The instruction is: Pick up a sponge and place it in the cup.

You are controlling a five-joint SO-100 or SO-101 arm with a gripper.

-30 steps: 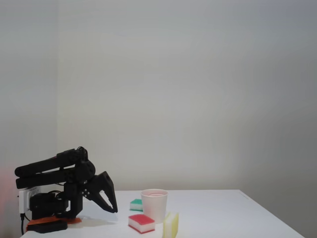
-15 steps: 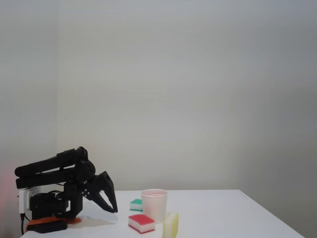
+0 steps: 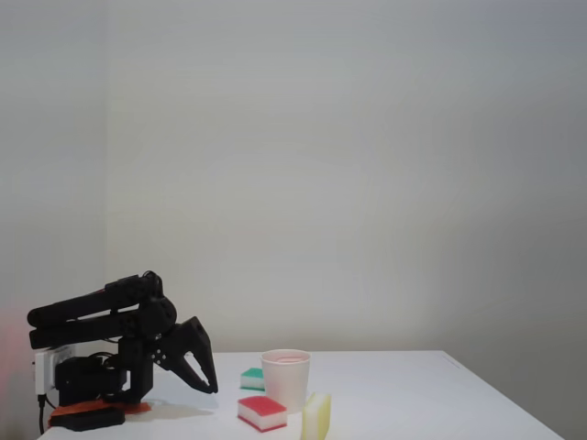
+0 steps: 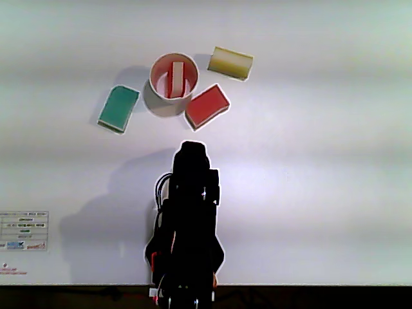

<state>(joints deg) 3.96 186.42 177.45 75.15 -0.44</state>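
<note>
- Gripper (image 3: 209, 387): in the fixed view it hangs low over the table (image 3: 413, 394), tips pointing down, arm folded back over its base. Whether the jaws are apart cannot be told from either view. It holds nothing.
- Cup (image 4: 174, 76): upright on the table. In the other view a red-and-white sponge (image 4: 176, 80) stands on edge inside it, so one placement looks complete.
- Second red-topped sponge (image 4: 207, 105): lies flat on the table, just beside the cup at its lower right in the other view, close to touching it. If another placement is wanted, this is the piece to take.
- Key relation: in the other view this sponge lies ahead of the arm and slightly right of its centreline. Its long axis runs diagonally, lower left to upper right, so the wrist would probably need turning to close across the short side.
- Risk, as judged: the cup stands close enough that a careless descent could knock it.
- Green-topped sponge (image 4: 118, 109) and yellow sponge (image 4: 230, 63) lie to either side of the cup.
</note>
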